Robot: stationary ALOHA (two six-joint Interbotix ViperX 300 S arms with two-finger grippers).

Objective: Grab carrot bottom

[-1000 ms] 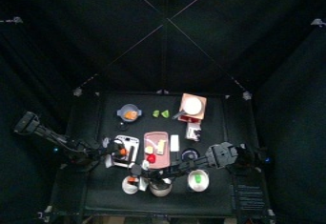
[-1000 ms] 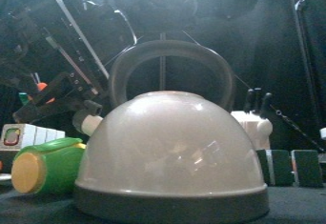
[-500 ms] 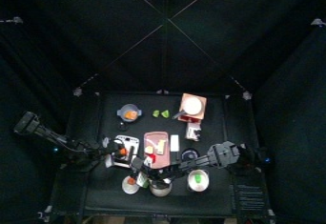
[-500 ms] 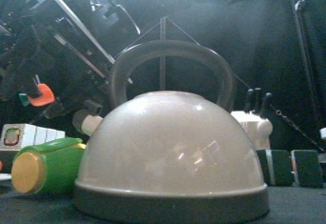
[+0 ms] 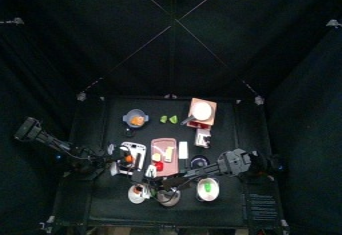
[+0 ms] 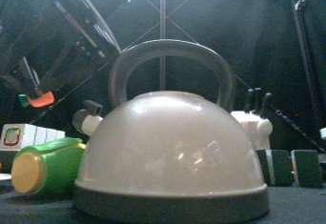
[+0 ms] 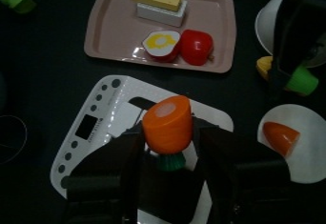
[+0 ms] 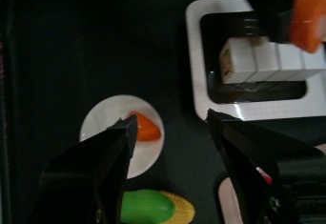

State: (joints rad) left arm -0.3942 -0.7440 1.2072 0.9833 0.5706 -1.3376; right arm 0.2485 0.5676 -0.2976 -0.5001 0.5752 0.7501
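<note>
The carrot [image 7: 167,126] is clamped in the left claw [image 7: 167,161], held above a white scale [image 7: 109,123] that lies on the black worktop [image 7: 51,37]. It is a short, stubby orange piece with a small green stub at one end; that green end sits down between the jaws, and the flat, cut orange end points out away from the claw, so its long axis runs in line with the jaws. In the front view the carrot [image 6: 42,98] hangs at the far left, behind a big white kettle [image 6: 173,156] and above a green and yellow toy corn lying on its side. Beyond the scale sits a pink tray [image 7: 114,23] with a red piece [image 7: 193,46] and a red-skinned fruit half [image 7: 158,43]. The right claw [image 8: 173,132] is released, its jaws spread wide, over a white plate [image 8: 109,123] carrying an orange bit [image 8: 148,129]; the carrot [image 8: 310,18] shows at that view's edge.
</note>
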